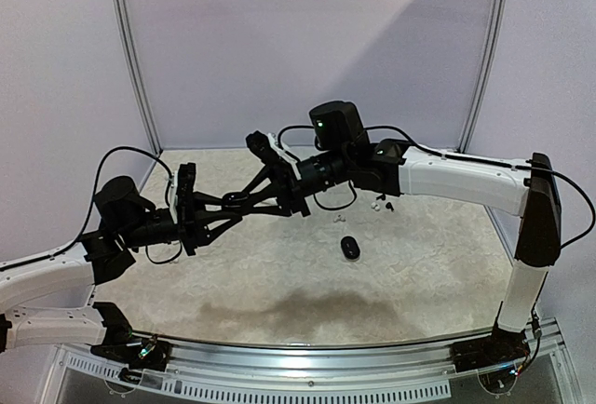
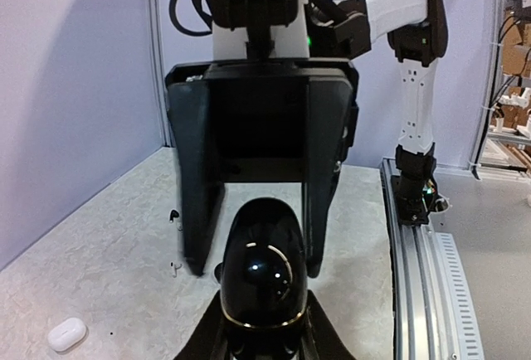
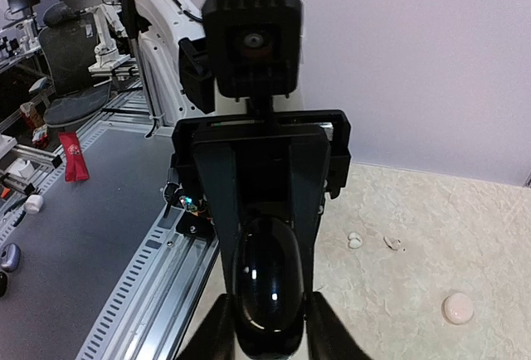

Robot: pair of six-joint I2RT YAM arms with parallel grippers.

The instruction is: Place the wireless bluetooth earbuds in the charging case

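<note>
A glossy black charging case (image 2: pixel 264 273) is held in the air above the table (image 1: pixel 233 278), between the 2 arms, which are stretched toward each other over the middle of the surface. The left gripper (image 2: pixel 265 320) is seen clamped on 1 end of this case, its 2 fingers (image 2: pixel 211 335) pressed against the case's sides. The right gripper (image 3: pixel 267 304) is seen opening at the opposite end, letting go of the case, so the case is held by the left gripper alone; in each wrist view the other arm's fingers are seen flanking the far end of the case. The lid of the held case appears shut, though this cannot be told with certainty. The earbuds are not in any case: a white earbud (image 3: pixel 355 241) and a second white earbud (image 3: pixel 393 244) are left lying on the table toward the back wall, near each other but apart, and a small black earbud (image 2: pixel 174 215) is also seen on the table surface. A second black case (image 1: pixel 350 248) lies on the table right of centre, and a white case (image 2: pixel 66 334) is seen resting flat on the table, well apart from the grippers.
</note>
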